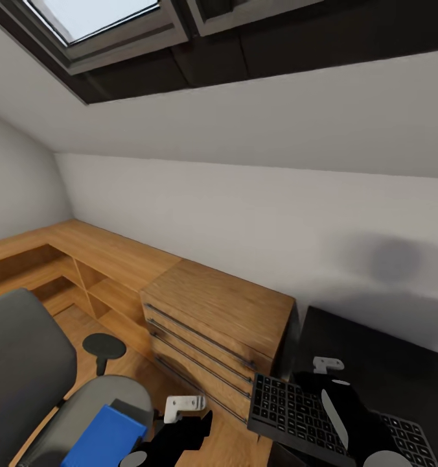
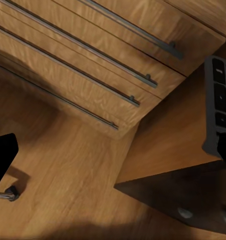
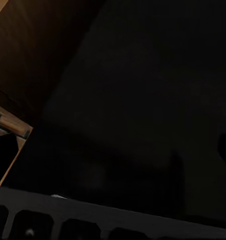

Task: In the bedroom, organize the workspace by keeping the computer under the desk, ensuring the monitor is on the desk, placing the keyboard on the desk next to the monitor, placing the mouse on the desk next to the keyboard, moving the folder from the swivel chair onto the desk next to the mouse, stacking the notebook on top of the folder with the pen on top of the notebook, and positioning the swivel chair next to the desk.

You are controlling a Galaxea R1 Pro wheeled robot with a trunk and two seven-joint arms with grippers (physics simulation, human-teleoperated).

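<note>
The grey swivel chair (image 1: 31, 363) stands at the lower left with the blue folder (image 1: 105, 433) lying on its seat. At the right is the black desk (image 1: 381, 353), and the black keyboard (image 1: 284, 408) rests at its near corner, its end over the edge (image 2: 220, 85). My left gripper (image 2: 113, 155) is open and hovers over the floor between chair and desk. Above the desk behind the keyboard (image 3: 92, 220), my right gripper (image 3: 113, 155) is open too. The monitor, mouse, notebook, pen and computer are out of view.
A light wooden chest (image 1: 219, 318) with long bar handles (image 2: 118, 65) stands between chair and desk, against the white sloped wall. Low wooden shelves (image 1: 83, 279) run along the left. The desk's drawer knobs (image 2: 184, 212) and a chair wheel (image 2: 10, 192) show near the wood floor.
</note>
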